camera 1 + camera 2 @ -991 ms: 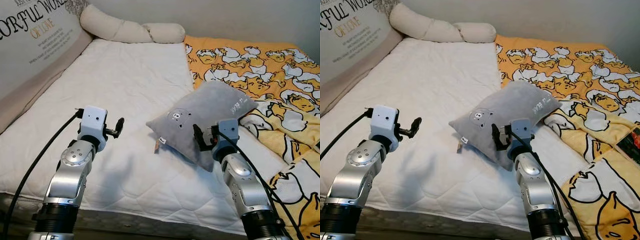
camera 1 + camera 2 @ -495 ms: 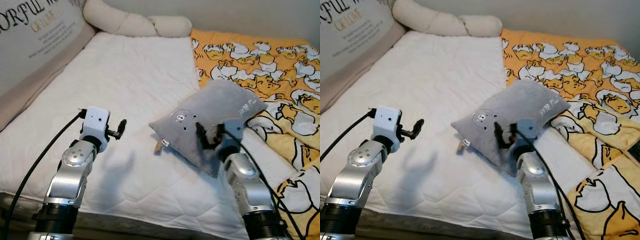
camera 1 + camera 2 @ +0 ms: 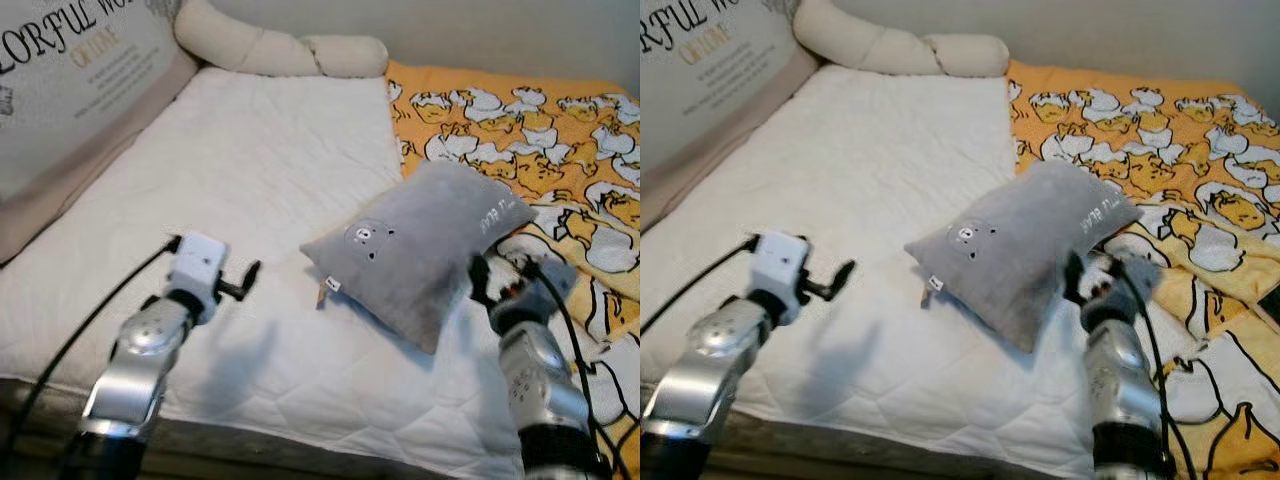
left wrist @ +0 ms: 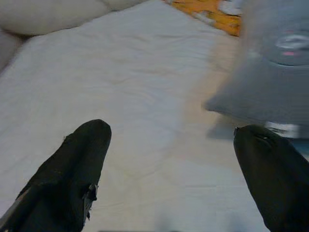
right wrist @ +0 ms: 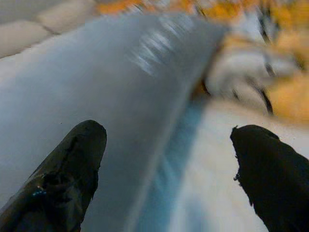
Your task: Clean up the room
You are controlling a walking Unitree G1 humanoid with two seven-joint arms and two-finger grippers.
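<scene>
Right gripper shift: your right gripper (image 3: 480, 283) has slid off the front face of the grey pillow (image 3: 425, 250) and now sits just beside its lower right edge, over the seam where the white mattress (image 3: 250, 190) meets the duck blanket (image 3: 530, 130).
Right gripper state: fingers spread wide in the right wrist view, nothing between them; the pillow's grey flank (image 5: 96, 92) runs past one fingertip (image 5: 72, 169).
Left gripper shift: your left gripper (image 3: 247, 278) has dipped a little lower and the arm looks blurred, so it is moving.
Left gripper state: wide apart, empty, hovering over bare mattress with the pillow's corner (image 4: 260, 101) ahead of it.
Pillow position: still lying tilted across the mattress, bear face up, one end resting on the blanket's edge; it has not been lifted.
What it means: you look to be lining up a side grab rather than a top one; I judge the pick has not begun.
Count, pillows: one grey.
Count, bolsters: one long cream roll (image 3: 270, 50) at the head of the bed.
Count, blankets: one.
Count, headboard cushions: one lettered panel (image 3: 70, 90).
Count, grippers: two, both unloaded.
</scene>
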